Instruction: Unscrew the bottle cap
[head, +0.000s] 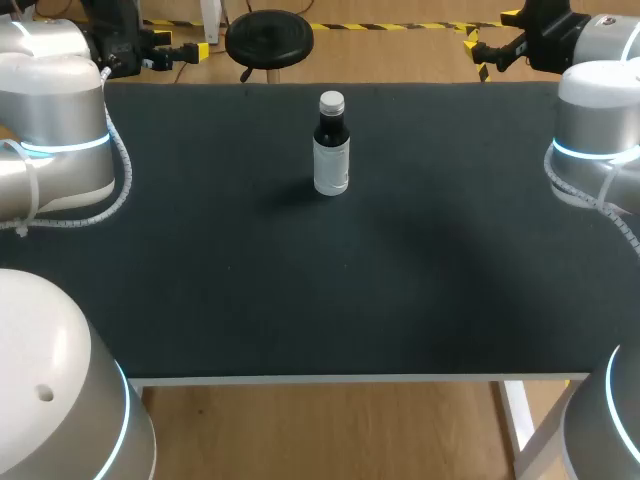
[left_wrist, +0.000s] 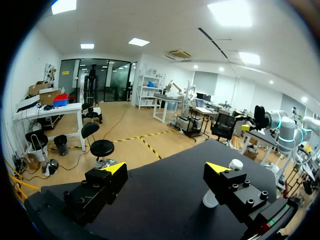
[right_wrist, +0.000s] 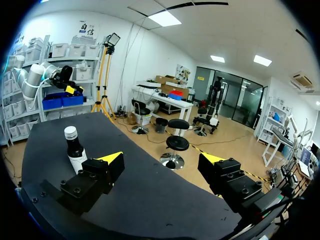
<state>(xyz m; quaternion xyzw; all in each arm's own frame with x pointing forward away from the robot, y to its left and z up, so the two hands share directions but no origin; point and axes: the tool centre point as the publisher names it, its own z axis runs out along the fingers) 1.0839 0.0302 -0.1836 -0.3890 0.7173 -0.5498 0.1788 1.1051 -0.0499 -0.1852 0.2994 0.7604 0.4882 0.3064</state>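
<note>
**Upright bottle between two open claws, neither lined up**

Begins at the near side of the black table (head: 200, 300). Farther on, past the middle toward the far edge, finds the bottle (head: 331, 160): stands upright, long axis vertical, white cap (head: 331, 101) on top and seemingly seated.

Beyond it, out by the far corners, meets the left gripper (left_wrist: 167, 168) and the right gripper (right_wrist: 161, 158). Both have fingers spread wide, hold nothing, and are well apart from the bottle.

Places the bottle roughly midway between them, so cannot tell which arm is nearer. Seen along the left gripper, lies off to one side, partly hidden behind a finger and outside the gap. Seen along the right gripper, likewise sits beside a finger, not between the tips.

Calls, by this reading, for a swing inward before any hold on body or cap.
</note>
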